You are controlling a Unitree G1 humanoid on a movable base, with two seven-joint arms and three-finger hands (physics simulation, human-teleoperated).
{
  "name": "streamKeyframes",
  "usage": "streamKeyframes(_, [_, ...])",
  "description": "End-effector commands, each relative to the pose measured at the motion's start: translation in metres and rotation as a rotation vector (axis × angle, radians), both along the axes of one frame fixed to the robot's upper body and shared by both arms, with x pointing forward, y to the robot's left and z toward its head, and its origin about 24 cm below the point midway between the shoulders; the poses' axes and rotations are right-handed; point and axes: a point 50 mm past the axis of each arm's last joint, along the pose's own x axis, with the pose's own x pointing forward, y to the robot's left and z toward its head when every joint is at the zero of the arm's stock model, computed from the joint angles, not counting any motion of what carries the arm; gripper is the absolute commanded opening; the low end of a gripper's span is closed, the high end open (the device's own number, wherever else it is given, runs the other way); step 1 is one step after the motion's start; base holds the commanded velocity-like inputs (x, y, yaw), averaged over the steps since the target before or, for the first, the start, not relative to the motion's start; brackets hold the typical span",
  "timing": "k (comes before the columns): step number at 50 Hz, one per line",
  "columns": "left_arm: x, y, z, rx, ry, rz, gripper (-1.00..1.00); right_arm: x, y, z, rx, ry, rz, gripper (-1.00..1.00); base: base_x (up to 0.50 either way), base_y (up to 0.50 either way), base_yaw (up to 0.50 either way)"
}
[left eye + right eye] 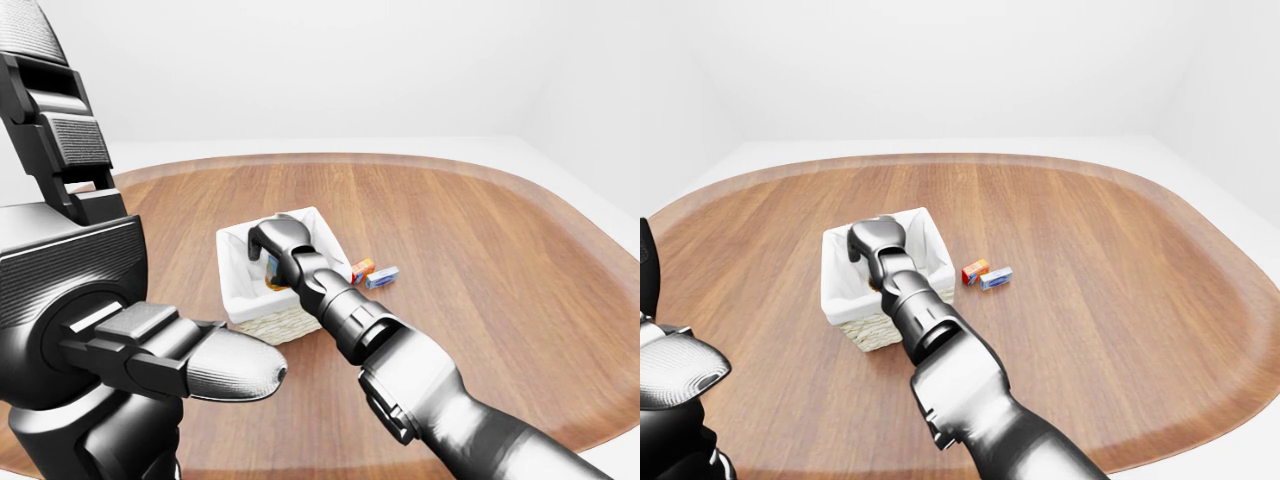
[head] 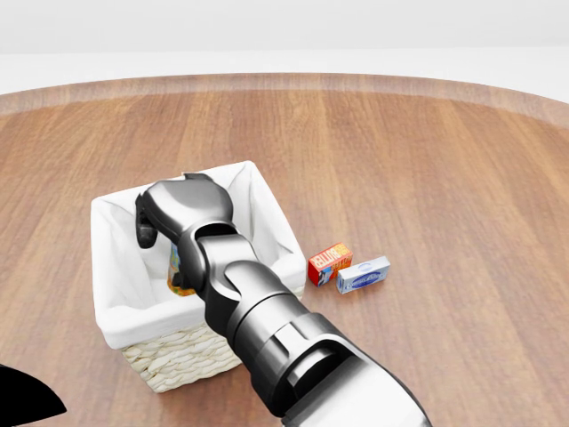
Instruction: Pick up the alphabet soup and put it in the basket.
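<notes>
The room is bright and evenly lit, a soft white light with no visible lamp. The walls are washed nearly blank. The wooden table (image 2: 427, 160) takes a pale sheen along its far rim in the head view, with no hard glare. Shadows are faint and short: a thin dark edge under the basket (image 2: 182, 360) and the two small boxes (image 2: 348, 267). The right arm (image 2: 267, 329) shows smooth grey highlights on its metal shells. Everything is crisp, with no blur or grain. The eye views are wide, and the near arm parts loom large at the left edge.
</notes>
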Motion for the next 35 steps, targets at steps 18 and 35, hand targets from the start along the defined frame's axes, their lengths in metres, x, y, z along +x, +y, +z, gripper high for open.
streamKeyframes(18, [-0.001, -0.003, -0.002, 0.029, -0.012, 0.015, 1.0, 0.011, -0.001, 0.035, 0.098, -0.076, -0.027, 1.0, 0.0, 0.0, 0.0])
streamKeyframes(35, [0.0, -0.004, -0.002, 0.031, -0.004, 0.006, 1.0, 0.015, 0.0, 0.057, 0.137, -0.141, -0.033, 1.0, 0.0, 0.0, 0.0])
